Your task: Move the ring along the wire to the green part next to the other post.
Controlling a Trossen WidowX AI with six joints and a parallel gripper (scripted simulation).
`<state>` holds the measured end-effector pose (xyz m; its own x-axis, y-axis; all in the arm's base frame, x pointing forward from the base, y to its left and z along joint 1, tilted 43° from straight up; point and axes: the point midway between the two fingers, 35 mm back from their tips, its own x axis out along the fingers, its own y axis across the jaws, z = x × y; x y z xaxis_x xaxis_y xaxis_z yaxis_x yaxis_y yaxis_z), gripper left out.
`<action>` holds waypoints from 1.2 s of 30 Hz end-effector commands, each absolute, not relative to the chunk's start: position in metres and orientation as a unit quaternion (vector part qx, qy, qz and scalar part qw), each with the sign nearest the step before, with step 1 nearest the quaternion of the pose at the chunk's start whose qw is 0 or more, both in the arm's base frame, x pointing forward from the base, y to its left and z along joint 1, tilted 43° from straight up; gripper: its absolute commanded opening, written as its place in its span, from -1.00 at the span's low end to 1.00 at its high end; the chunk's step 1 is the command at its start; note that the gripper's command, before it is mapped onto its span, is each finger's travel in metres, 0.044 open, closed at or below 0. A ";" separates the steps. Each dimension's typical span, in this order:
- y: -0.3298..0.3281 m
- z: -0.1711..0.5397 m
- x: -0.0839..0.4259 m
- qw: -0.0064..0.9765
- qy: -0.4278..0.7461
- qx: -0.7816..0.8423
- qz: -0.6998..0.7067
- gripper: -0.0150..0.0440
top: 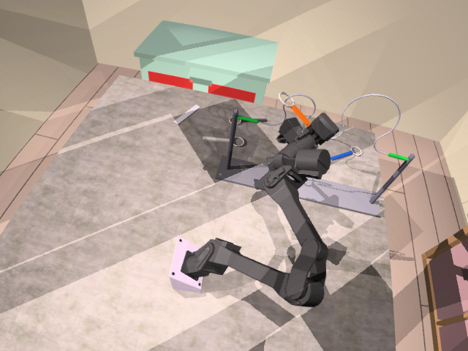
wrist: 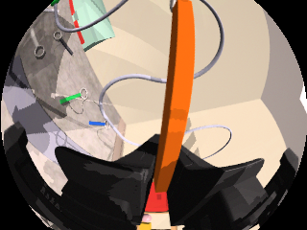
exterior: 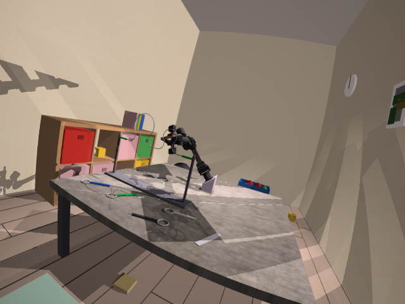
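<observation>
My gripper (top: 308,125) (wrist: 161,139) is shut on the orange handle (top: 301,115) (exterior: 169,137) (wrist: 180,96), held high above the table. Its pale ring (top: 279,97) is beyond the handle's far end, around the upper left of the wire's smaller loop in the top view; the wrist view mostly cuts it off. Whether the ring touches the grey wire (top: 372,94) (wrist: 222,38) I cannot tell. One green part (top: 248,119) (exterior: 186,157) is by the left post (top: 231,143) (exterior: 188,180), the other green part (top: 398,156) (exterior: 123,138) by the right post (top: 393,177) (exterior: 116,153).
The posts stand on a long base plate (top: 340,196). Ringed tools with a blue handle (top: 341,155) (exterior: 99,183), green handle (exterior: 126,194), black handle (exterior: 143,217) and whitish handle (exterior: 185,215) lie on the table. A pale strip (top: 186,114) (exterior: 207,239) lies near the teal chest (top: 211,56).
</observation>
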<state>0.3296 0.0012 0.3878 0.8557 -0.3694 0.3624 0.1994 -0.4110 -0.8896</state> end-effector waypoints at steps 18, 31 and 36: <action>0.018 0.412 0.327 0.337 0.001 -0.897 -0.285 -1.00; 0.028 0.420 0.326 0.225 -0.025 -0.930 -0.291 -1.00; 0.028 0.421 0.326 0.204 -0.030 -0.934 -0.292 -1.00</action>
